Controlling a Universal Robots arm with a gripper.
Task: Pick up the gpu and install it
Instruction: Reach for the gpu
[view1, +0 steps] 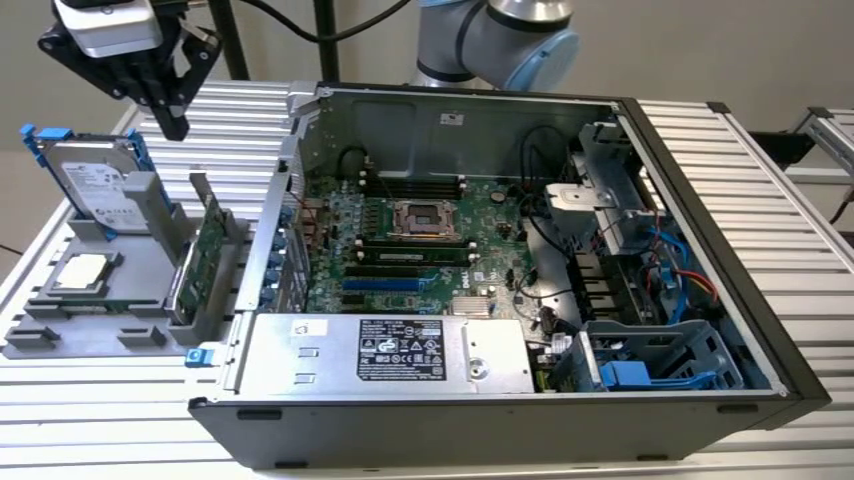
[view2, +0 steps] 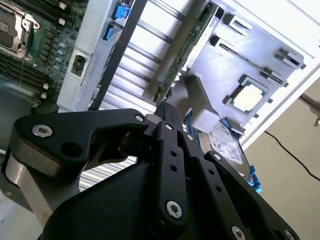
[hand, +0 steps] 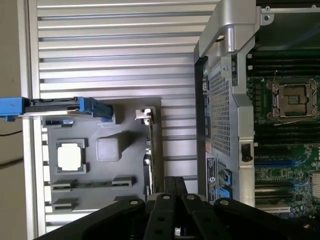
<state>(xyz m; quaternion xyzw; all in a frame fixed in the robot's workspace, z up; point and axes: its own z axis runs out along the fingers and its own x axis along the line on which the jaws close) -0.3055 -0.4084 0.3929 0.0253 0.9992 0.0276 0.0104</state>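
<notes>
The gpu (view1: 200, 262) stands on edge in a slot of the grey holder tray (view1: 80, 335), just outside the open computer case at the exterior view's left. Its green board faces the case. In the first wrist view the gpu (hand: 149, 152) shows edge-on with its silver bracket (hand: 144, 115) at one end; in the second wrist view the gpu (view2: 181, 57) lies beyond the fingertips. My gripper (view1: 174, 122) hangs high above the tray, behind the gpu, fingers together and holding nothing. Both wrist views show the gripper (view2: 165, 109) (hand: 172, 184) shut.
The open computer case (view1: 694, 200) fills the middle, with its motherboard (view1: 414, 250), blue slots (view1: 387, 284) and power supply (view1: 387, 350). On the tray stand a silver hard drive with blue clips (view1: 96, 180) and a square CPU chip (view1: 83, 272). The table (view1: 94, 420) is ribbed aluminium.
</notes>
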